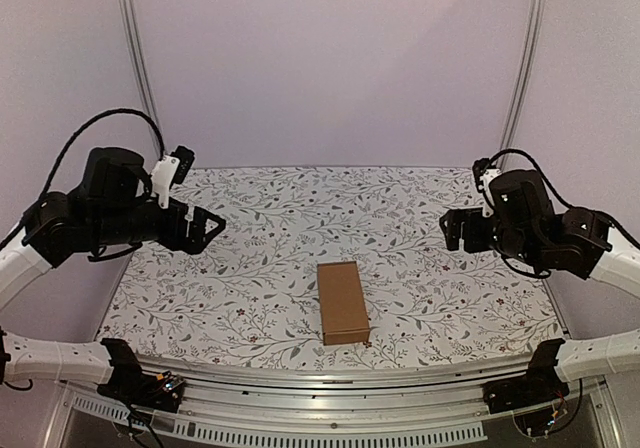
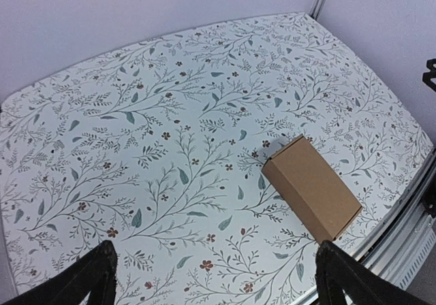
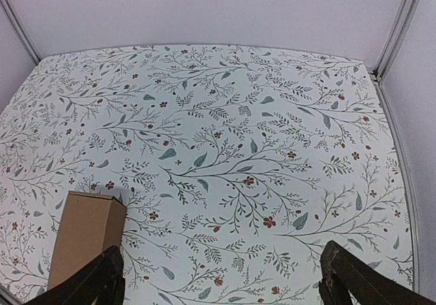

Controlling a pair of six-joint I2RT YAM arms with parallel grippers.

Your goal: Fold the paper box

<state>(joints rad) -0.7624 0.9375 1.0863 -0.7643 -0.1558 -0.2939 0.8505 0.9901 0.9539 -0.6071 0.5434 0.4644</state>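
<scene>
Soft, even light here, and pale plain walls closing the scene in on three sides, the back wall (image 1: 330, 58) flat and lilac-tinted. A slim metal left post (image 1: 137, 58) and right post (image 1: 523, 58) stand in the far corners. The bench (image 1: 250, 268) wears a white cover printed with grey-green leafy sprigs and small red flowers. A metal rail (image 1: 330, 393) runs along its near edge.

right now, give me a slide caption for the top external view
Closed-up brown paper box lies on the floral table, left hand and right hand open and clear of it.
</scene>
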